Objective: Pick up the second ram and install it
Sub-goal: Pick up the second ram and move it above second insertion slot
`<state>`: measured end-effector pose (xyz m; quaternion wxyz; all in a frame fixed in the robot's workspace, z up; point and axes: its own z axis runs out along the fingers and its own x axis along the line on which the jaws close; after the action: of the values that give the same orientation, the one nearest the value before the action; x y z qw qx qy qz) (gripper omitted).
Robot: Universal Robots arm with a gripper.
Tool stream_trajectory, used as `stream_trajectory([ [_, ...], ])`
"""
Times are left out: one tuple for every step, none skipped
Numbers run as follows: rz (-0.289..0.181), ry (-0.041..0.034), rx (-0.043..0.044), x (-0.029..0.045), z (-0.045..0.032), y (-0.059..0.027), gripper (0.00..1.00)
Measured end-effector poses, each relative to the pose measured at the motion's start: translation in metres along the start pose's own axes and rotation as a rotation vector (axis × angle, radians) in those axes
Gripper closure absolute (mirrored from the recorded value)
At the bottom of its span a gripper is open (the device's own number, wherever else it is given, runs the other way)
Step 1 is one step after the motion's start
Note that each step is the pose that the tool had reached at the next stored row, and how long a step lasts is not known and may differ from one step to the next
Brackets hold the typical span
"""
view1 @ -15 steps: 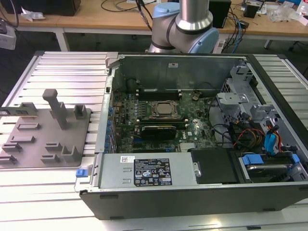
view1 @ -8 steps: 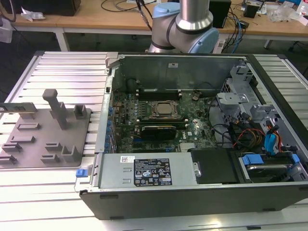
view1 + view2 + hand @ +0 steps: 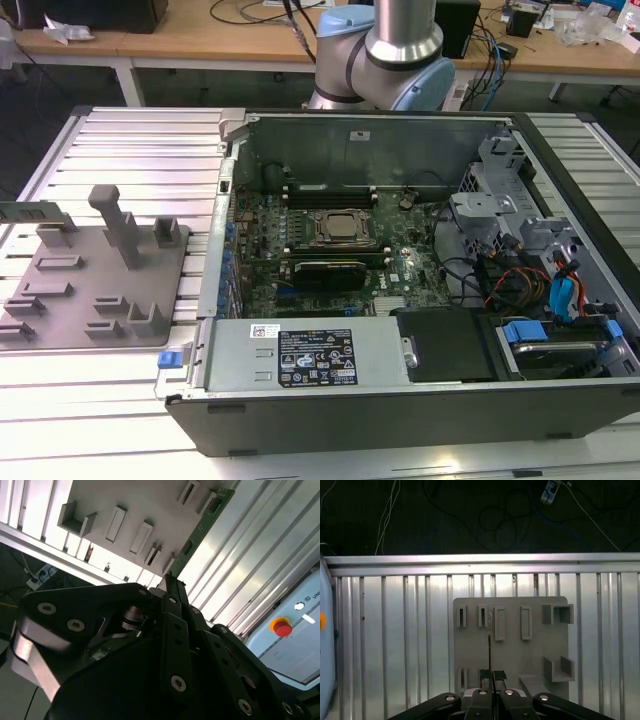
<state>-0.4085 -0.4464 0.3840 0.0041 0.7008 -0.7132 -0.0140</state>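
The second ram [image 3: 30, 212] is a thin green stick held in the air above the far-left end of the grey holder plate [image 3: 90, 290], on the exterior view's left. In the first wrist view it shows edge-on as a thin line [image 3: 490, 640] over the holder plate [image 3: 520, 655]. My gripper [image 3: 492, 676] holds it at its fingertips, its black fingers drawn together on the stick. In the second wrist view the green stick [image 3: 202, 527] runs away from the tip of my gripper [image 3: 167, 580].
An open computer case [image 3: 400, 410] lies on the ribbed metal table [image 3: 150, 150], to the right of the holder plate. Inside are the silver-framed processor socket [image 3: 343, 228], a black ribbed card [image 3: 325, 273], the power supply [image 3: 310, 358] and cables [image 3: 530, 280]. The arm's base [image 3: 390, 50] stands behind the case.
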Motion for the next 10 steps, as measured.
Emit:
stream_trajectory([
  [0.000, 0.0000, 0.0000, 0.0000, -0.0033, 0.0001, 0.91],
  [0.000, 0.0000, 0.0000, -0.0001, -0.0045, 0.0001, 0.91],
  [0.000, 0.0000, 0.0000, -0.0001, -0.0054, 0.0002, 0.91],
  [0.000, -0.0001, 0.0000, -0.0001, -0.0067, 0.0002, 0.91],
  [0.000, 0.0000, 0.0000, -0.0001, -0.0078, 0.0002, 0.91],
  [0.000, 0.0000, -0.0001, -0.0002, -0.0097, 0.0002, 0.91],
  [0.000, 0.0000, 0.0000, -0.0003, -0.0127, 0.0003, 0.91],
  [0.000, 0.0000, 0.0001, -0.0004, -0.0142, 0.0004, 0.91],
  [0.000, 0.0000, -0.0001, -0.0004, -0.0158, 0.0004, 0.91],
  [0.000, 0.0000, 0.0000, -0.0005, -0.0189, 0.0004, 0.91],
])
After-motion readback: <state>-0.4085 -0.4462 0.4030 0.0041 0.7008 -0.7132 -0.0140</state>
